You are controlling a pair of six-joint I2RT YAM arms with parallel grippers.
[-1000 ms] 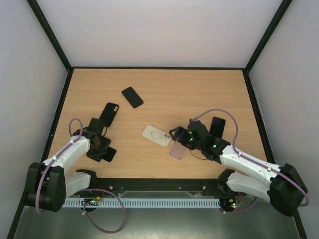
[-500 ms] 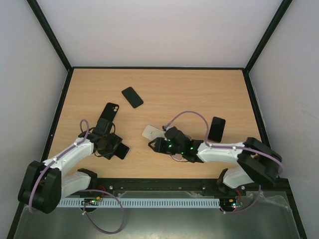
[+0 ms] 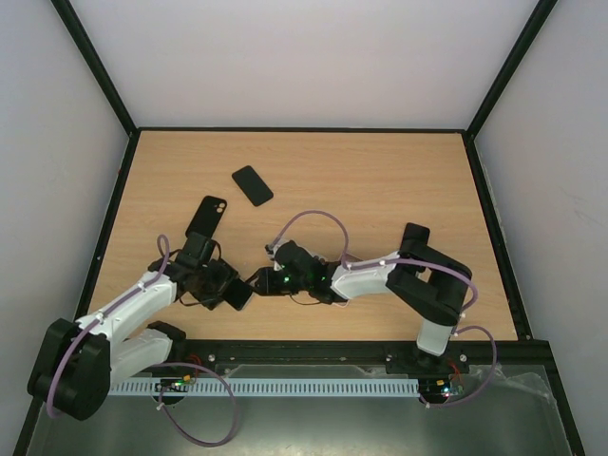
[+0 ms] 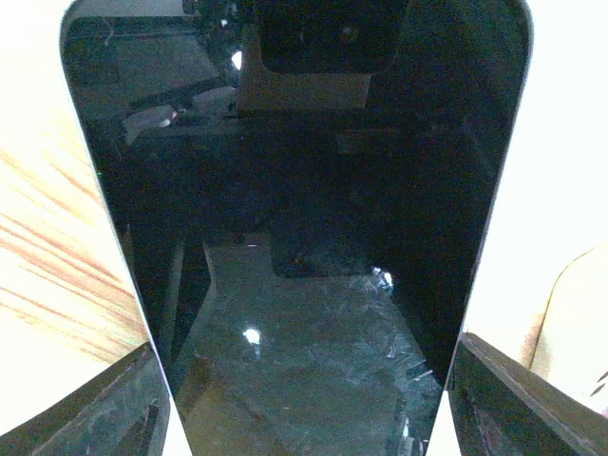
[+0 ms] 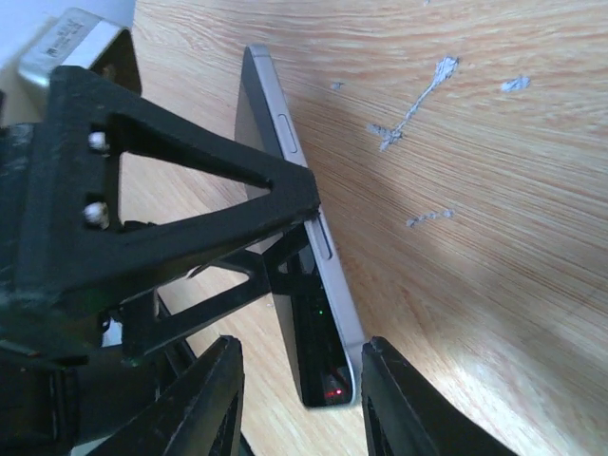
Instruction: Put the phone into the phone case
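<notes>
My left gripper (image 3: 222,285) is shut on the phone (image 3: 235,293), a dark slab with a silver edge held just above the table at the front left. In the left wrist view the phone's glass (image 4: 304,285) fills the frame, and the left gripper (image 4: 304,404) presses its long sides. My right gripper (image 3: 259,282) has reached across to the phone's free end. In the right wrist view that end (image 5: 318,323) lies between the open jaws of the right gripper (image 5: 299,399), close to the right finger (image 5: 404,404) with a gap on the left. Of the phone case, only a pale corner (image 3: 276,250) shows beside the right arm.
A black phone (image 3: 252,185) lies at the back left of the table. Behind my left gripper is a black slab with a camera corner (image 3: 207,217). Another black phone (image 3: 414,236) lies partly under the right arm's elbow. Black rails (image 3: 114,228) bound the wooden table.
The right arm has swung left across the table to the phone's end, covering the pale and pink cases, and its jaws have narrowed. The left gripper carried the phone slightly right.
</notes>
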